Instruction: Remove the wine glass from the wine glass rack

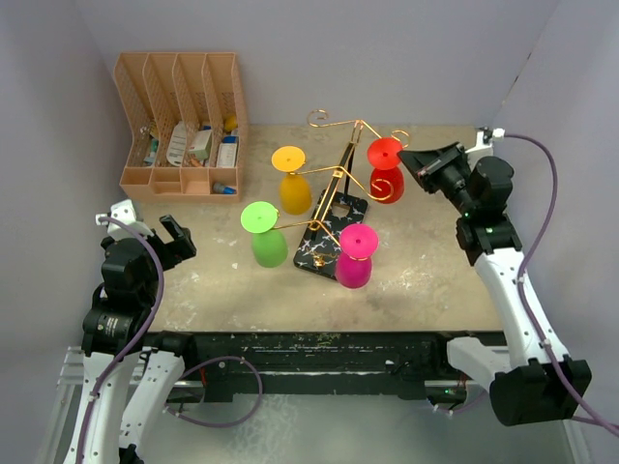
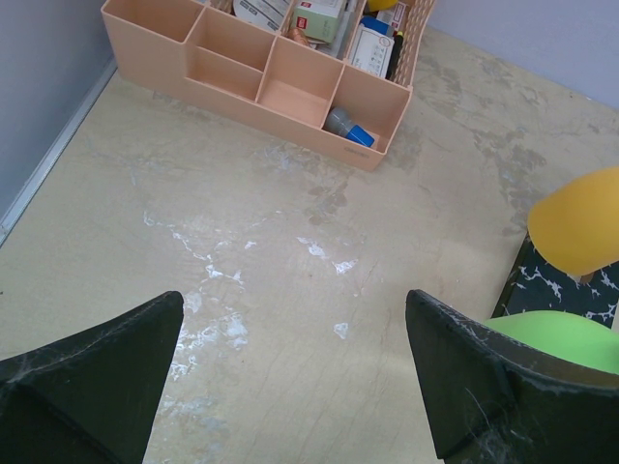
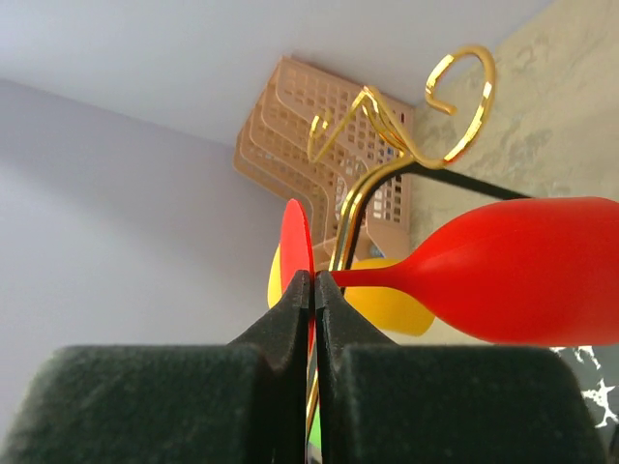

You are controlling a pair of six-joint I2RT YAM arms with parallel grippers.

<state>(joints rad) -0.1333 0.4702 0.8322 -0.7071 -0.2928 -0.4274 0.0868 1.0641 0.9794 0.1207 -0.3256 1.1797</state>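
peach plastic, at far left: a file organiser (image 1: 179, 126) stands at the back of the table (image 1: 435, 280). in front of it the left gripper (image 1: 179, 239) hangs over bare tabletop, jaws spread as wide as they go and holding nothing. moving right, a green glass (image 1: 263, 237) and a yellow glass (image 1: 293, 184) hang foot-up from the gold arms of the wine glass rack (image 1: 324, 246), whose black marbled base sits mid-table. a pink glass (image 1: 355, 256) hangs on the near right arm.

the red wine glass (image 1: 385, 169) hangs from the right gripper, stem clear of the wire and bowl below. the far right arm ends in a gold curl (image 3: 462, 97). at far right, the right gripper (image 1: 414, 159) has its jaws pressed together at the rim of that glass's foot. the wrist view shows a sliver of red between the pads, so it appears to be pinching the thin disc edge-on.

the step in hand looks like the move away, with the glass already off the rack. the next move likely calls for carrying the glass farther from the rack. the stem has to stay clear of the gold arm without dragging the light stand. a pinch on so thin an edge could slip if the glass twists.
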